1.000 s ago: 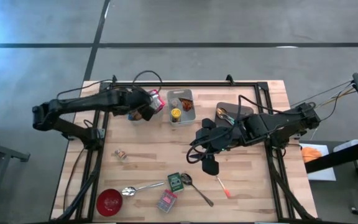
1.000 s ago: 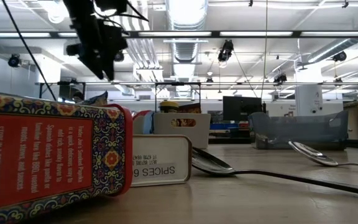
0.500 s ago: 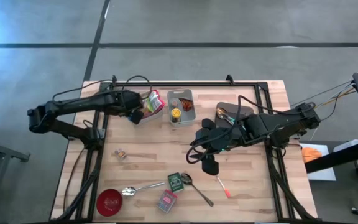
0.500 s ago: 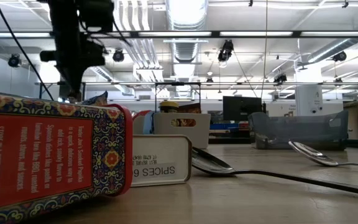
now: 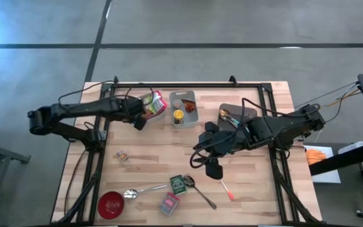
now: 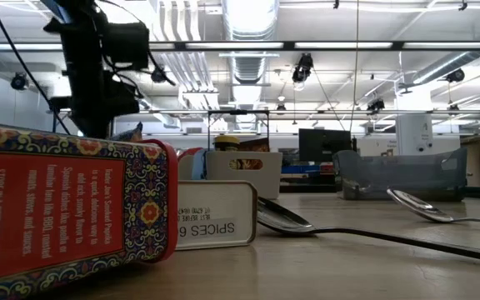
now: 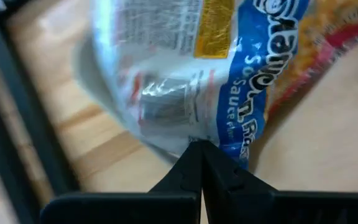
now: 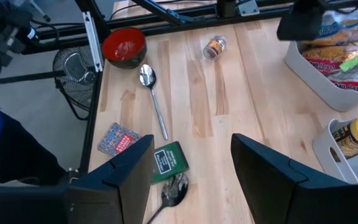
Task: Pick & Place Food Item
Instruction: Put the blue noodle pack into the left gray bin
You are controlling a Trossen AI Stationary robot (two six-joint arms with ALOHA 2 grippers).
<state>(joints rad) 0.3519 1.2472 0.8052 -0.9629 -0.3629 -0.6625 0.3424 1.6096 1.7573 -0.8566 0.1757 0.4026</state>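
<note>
A white bin (image 5: 162, 112) at the table's far left holds snack packets. The uppermost is a blue, white and orange sauce packet (image 5: 154, 101) (image 7: 229, 68). My left gripper (image 5: 141, 118) (image 7: 199, 149) is shut and slants down just off the bin's left near corner. In its wrist view the tips end at the packet's lower edge. My right gripper (image 5: 212, 168) (image 8: 191, 186) hovers open above the middle of the table, with nothing between its fingers. My left gripper points its shut fingertips (image 7: 197, 152) at the sauce packet's lower edge (image 7: 219, 146), slanting down from the table's left. I cannot tell whether they touch it or have any film between them. The packet lies in the bin.
A second bin (image 5: 183, 108) holds a yellow-lidded jar, and a grey bin (image 5: 235, 113) stands to its right. A small jar (image 5: 121, 156), a red bowl (image 5: 111, 203), two spoons (image 5: 145, 189), a green tin (image 5: 178, 183) and a red tin (image 5: 169, 203) lie toward the near edge.
My left gripper has come off the top of the packet bin, toward the table's left and near edges, and has sunk lower. The packets it covered now show in the bin and have not moved in the last half second.
</note>
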